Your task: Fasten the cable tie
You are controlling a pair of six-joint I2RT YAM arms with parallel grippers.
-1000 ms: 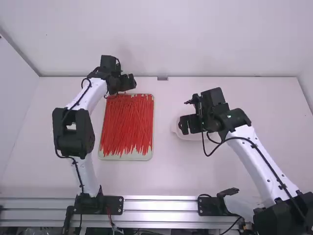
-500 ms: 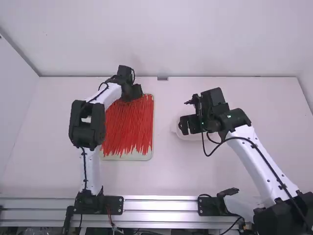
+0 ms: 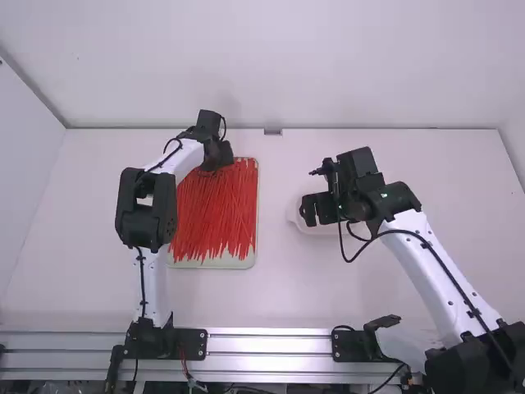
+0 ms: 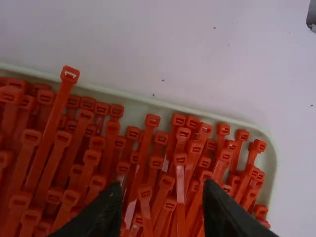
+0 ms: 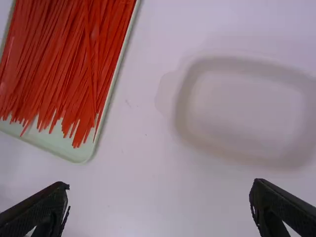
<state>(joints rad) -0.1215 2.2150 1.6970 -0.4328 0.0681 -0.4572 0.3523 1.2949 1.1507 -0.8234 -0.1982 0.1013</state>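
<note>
A heap of red cable ties (image 3: 215, 209) lies on a pale tray (image 3: 254, 215) left of the table's middle; their heads (image 4: 148, 148) crowd the tray's far end and their tails (image 5: 69, 69) reach its near end. My left gripper (image 3: 215, 158) is closing just above the heads at the tray's far edge, its fingers (image 4: 106, 212) straddling several ties. My right gripper (image 3: 321, 209) hovers open over the table beside a white dish (image 3: 316, 220), its fingertips (image 5: 42, 210) wide apart and empty.
The white dish (image 5: 244, 111) is empty and sits right of the tray (image 5: 66, 153). Bare white table lies between them and all round. A white wall rises behind the table's far edge, with a small grey bracket (image 3: 272, 130) at its foot.
The left arm swung right from the tray's far left corner to over the ties' heads, then settled slightly lower. The right arm has stayed still.
</note>
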